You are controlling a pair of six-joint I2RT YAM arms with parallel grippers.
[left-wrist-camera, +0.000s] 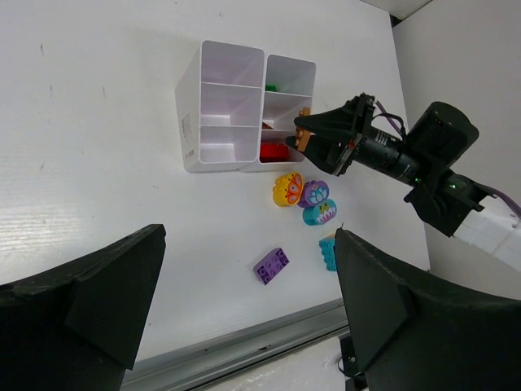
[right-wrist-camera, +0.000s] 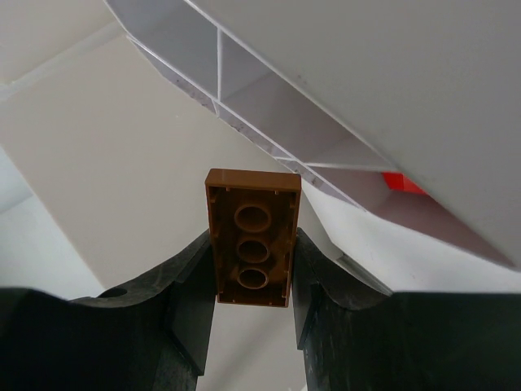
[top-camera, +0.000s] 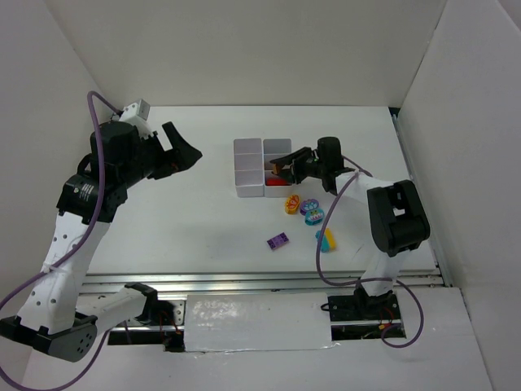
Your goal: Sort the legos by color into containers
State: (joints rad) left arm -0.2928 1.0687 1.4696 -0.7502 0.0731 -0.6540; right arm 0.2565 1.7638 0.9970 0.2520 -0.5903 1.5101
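Observation:
The white containers (top-camera: 248, 168) (left-wrist-camera: 230, 104) stand at mid-table. My right gripper (top-camera: 282, 165) (right-wrist-camera: 252, 248) is shut on a brown brick (right-wrist-camera: 252, 236) (left-wrist-camera: 302, 141), studs away from the wrist camera, held just above the right column's compartments (right-wrist-camera: 269, 114). A red brick (top-camera: 277, 182) (left-wrist-camera: 274, 151) (right-wrist-camera: 403, 183) lies in the nearest right compartment, and a green piece (left-wrist-camera: 270, 87) lies in the farthest. On the table lie a purple brick (top-camera: 278, 240) (left-wrist-camera: 272, 265), a yellow lego (top-camera: 291, 204), a purple round one (top-camera: 311, 206), a teal one (top-camera: 313, 218) and a teal-yellow brick (top-camera: 326, 239). My left gripper (top-camera: 183, 151) (left-wrist-camera: 251, 234) hangs open at the left, holding nothing.
White walls (top-camera: 244, 49) close in the table at the back and both sides. A metal rail (top-camera: 244, 281) runs along the near edge. The right arm's cable (top-camera: 326, 244) loops over the loose legos.

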